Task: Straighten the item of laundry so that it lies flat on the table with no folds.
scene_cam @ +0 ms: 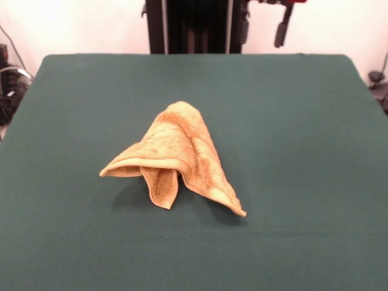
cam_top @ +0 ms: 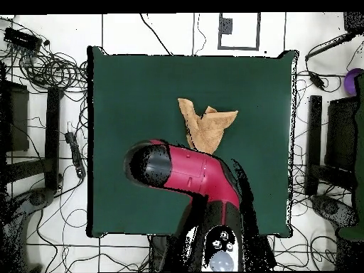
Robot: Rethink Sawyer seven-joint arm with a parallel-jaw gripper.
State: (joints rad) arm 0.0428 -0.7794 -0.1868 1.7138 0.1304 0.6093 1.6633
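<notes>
The golden-tan towel (scene_cam: 179,151) lies near the middle of the dark green table (scene_cam: 303,121), bunched into a peaked, folded heap with corners sticking out at the left, front and right. In the overhead view the towel (cam_top: 206,126) lies just beyond the red arm (cam_top: 188,174), which is drawn back over the table's (cam_top: 128,92) near side. A dark hanging piece that looks like my gripper (scene_cam: 282,27) shows at the top edge of the front view, far from the towel and touching nothing. The tag is not visible.
The black pedestal (scene_cam: 194,24) stands behind the table's far edge. Cables and dark equipment (cam_top: 43,71) surround the table on the floor in the overhead view, with more gear at the right side (cam_top: 334,142).
</notes>
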